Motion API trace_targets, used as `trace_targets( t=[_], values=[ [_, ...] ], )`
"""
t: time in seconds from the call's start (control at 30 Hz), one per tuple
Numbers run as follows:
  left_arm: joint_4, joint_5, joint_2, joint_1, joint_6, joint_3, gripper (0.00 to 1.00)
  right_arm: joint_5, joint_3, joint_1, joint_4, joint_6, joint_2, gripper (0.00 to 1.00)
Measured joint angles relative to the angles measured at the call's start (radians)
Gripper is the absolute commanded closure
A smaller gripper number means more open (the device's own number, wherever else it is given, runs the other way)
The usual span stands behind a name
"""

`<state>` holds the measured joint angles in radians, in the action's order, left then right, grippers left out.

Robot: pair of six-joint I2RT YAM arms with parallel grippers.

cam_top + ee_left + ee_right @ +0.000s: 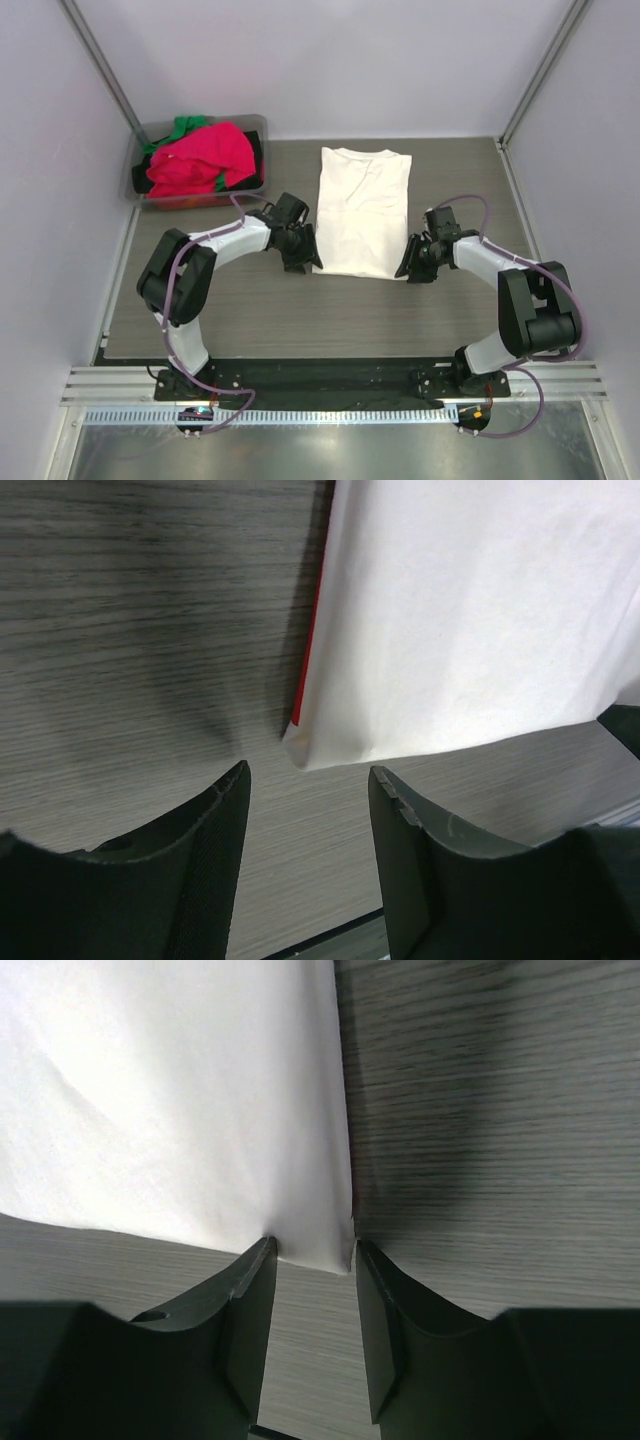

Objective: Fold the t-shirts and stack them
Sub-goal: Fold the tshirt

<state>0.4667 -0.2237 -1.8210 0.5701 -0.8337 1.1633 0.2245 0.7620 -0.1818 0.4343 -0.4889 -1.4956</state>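
A large cream-white t-shirt (pixel 362 210) lies flat in the middle of the table, folded lengthwise, collar at the far end. A thin red edge (pixel 305 670) shows under its left side. My left gripper (pixel 303 260) is open, its jaws just short of the shirt's near left corner (pixel 300 750), not touching it. My right gripper (pixel 408 268) is open with its jaws on either side of the near right corner (pixel 320 1245). A bright pink-red tee (pixel 200 160), a green one (pixel 188 125) and dark ones lie heaped in the bin.
A grey plastic bin (pixel 150 195) stands at the table's back left corner. White walls with metal posts close the sides and back. A metal rail runs along the near edge by the arm bases.
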Motion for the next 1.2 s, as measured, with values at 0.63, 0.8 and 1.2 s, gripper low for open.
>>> trace_targets(
  t=[0.63, 0.8, 1.2],
  values=[
    [-0.049, 0.048, -0.020, 0.017, -0.015, -0.031, 0.72, 0.007, -0.013, 0.007, -0.034, -0.003, -0.005, 0.66],
    [-0.075, 0.050, -0.026, 0.019, -0.026, -0.041, 0.84, 0.005, -0.019, 0.007, -0.042, -0.003, -0.006, 0.81],
    [-0.095, 0.064, -0.029, 0.029, -0.032, -0.041, 1.00, 0.006, -0.021, 0.007, -0.047, -0.008, -0.012, 0.99]
  ],
)
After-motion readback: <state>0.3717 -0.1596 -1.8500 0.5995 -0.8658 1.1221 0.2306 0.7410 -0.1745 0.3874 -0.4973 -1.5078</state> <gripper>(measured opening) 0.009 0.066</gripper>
